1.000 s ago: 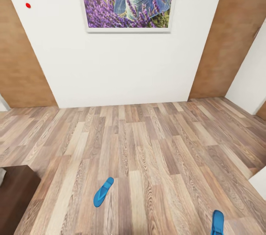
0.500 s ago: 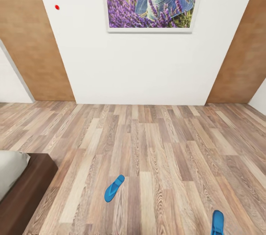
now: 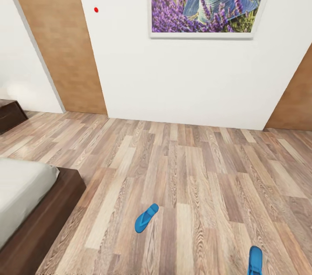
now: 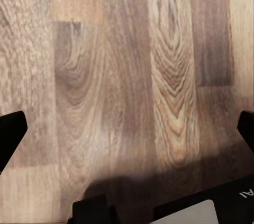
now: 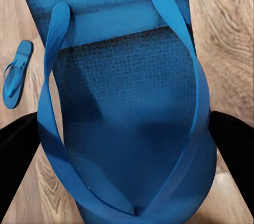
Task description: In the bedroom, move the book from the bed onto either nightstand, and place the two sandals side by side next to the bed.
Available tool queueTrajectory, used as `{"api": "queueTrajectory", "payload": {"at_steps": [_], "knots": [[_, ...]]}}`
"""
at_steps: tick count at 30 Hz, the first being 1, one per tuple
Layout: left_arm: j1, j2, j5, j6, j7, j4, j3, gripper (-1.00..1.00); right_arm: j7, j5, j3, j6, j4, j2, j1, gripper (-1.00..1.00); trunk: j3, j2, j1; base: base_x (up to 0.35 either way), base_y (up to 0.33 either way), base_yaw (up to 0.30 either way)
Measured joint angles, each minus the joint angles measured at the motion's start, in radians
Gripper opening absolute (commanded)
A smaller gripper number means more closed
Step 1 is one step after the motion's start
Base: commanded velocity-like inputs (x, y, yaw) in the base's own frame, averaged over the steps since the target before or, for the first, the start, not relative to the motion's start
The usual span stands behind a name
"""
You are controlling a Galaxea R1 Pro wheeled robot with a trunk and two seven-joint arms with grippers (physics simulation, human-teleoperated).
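Note:
One blue sandal (image 3: 146,218) lies flat on the wood-plank floor, a short way to the right of the bed's corner. The other sandal (image 3: 255,260) shows at the head view's bottom right. In the right wrist view this sandal (image 5: 127,118) hangs close up between the black fingers (image 5: 235,147) of my right gripper (image 5: 127,150), which is shut on it. The floor sandal (image 5: 16,73) shows small beyond it. My left gripper (image 4: 127,134) is open over bare floor. The bed's pale mattress (image 3: 19,197) and dark frame (image 3: 47,221) sit at lower left. The book is out of view.
A white wall with the lavender-and-hat picture (image 3: 208,0) faces me, with brown doors (image 3: 56,37) on either side. A low dark brown piece of furniture (image 3: 9,115) shows at the left edge; I cannot tell which piece it is.
The camera has swung left: picture, wall and floor sandal slide right in view, and more of the bed appears. The held sandal keeps its place at the bottom right.

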Motion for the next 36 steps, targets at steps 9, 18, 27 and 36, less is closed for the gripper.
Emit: {"api": "queueTrajectory", "payload": {"at_steps": [9,18,27,36], "knots": [[-0.001,0.0,0.0,0.0,0.0,0.0,0.0,1.0,0.0,0.0,0.0,-0.001,0.0,-0.001,0.0,-1.0,0.0,0.0,0.0,0.0,0.0,0.273],[0.0,0.0,0.0,0.0,0.0,0.0,0.0,1.0,0.0,0.0,0.0,0.0,0.0,0.0,0.0,-1.0,0.0,0.0,0.0,0.0,0.0,0.273],[0.0,0.0,0.0,0.0,0.0,-0.001,0.0,1.0,0.0,0.0,0.0,0.0,0.0,0.0,0.0,-1.0,0.0,0.0,0.0,0.0,0.0,0.273],[0.0,0.0,0.001,0.0,0.0,-0.002,0.0,1.0,0.0,0.0,0.0,0.0,0.0,0.0,0.0,-1.0,0.0,0.0,0.0,0.0,0.0,0.273]]}}
